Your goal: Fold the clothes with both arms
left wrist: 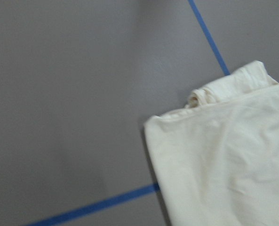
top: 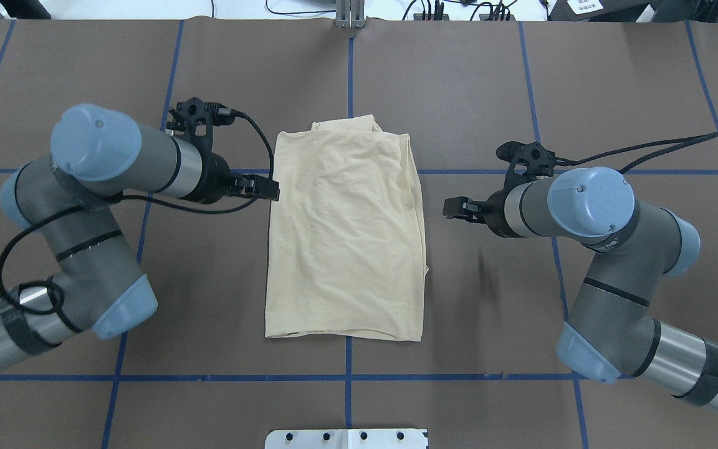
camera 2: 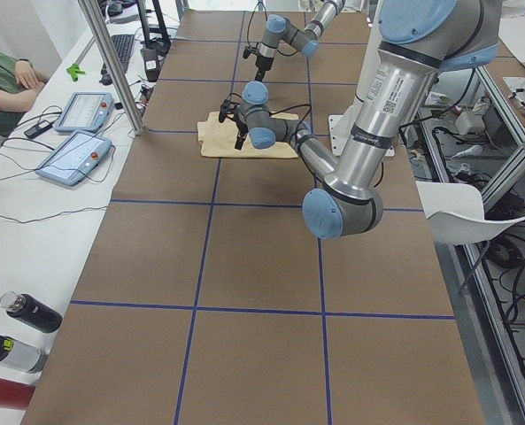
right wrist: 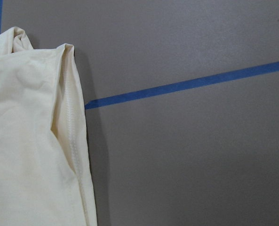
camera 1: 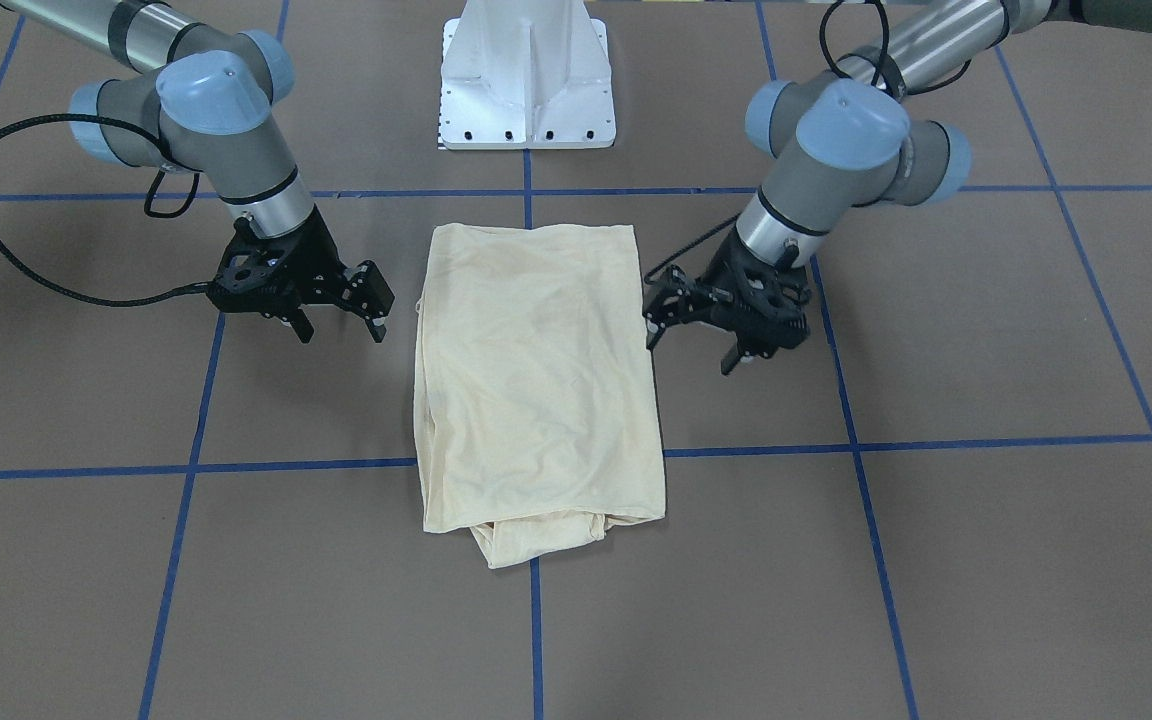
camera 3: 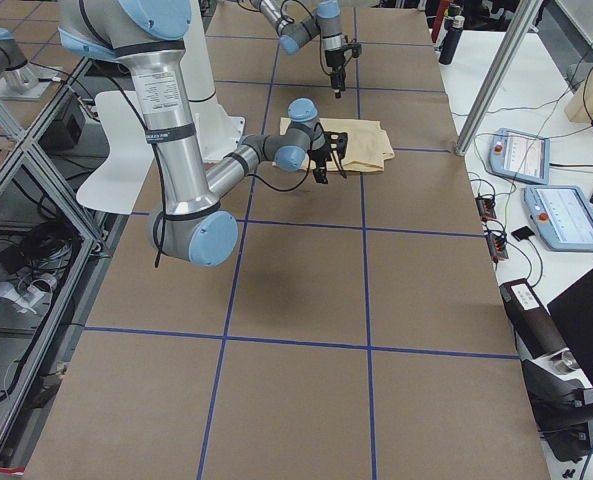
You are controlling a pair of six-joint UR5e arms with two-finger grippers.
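I see the jaws of the left arm [camera 1: 836, 150] spread apart and empty, hanging just beside one long edge of the T-shirt [camera 1: 536, 370]. The jaws of the right arm [camera 1: 216, 120] are released too, empty, near the opposite edge. The T-shirt lies folded into a rectangle on the desk [camera 1: 986, 550], between both arms.

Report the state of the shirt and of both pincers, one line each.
T-shirt: folded into a rectangle, lying flat on the table, held by neither pincer; a bunched layer sticks out at the end far from the robot.
Left pincer: open, empty, close beside one long edge of the shirt.
Right pincer: open, empty, apart from the other long edge.
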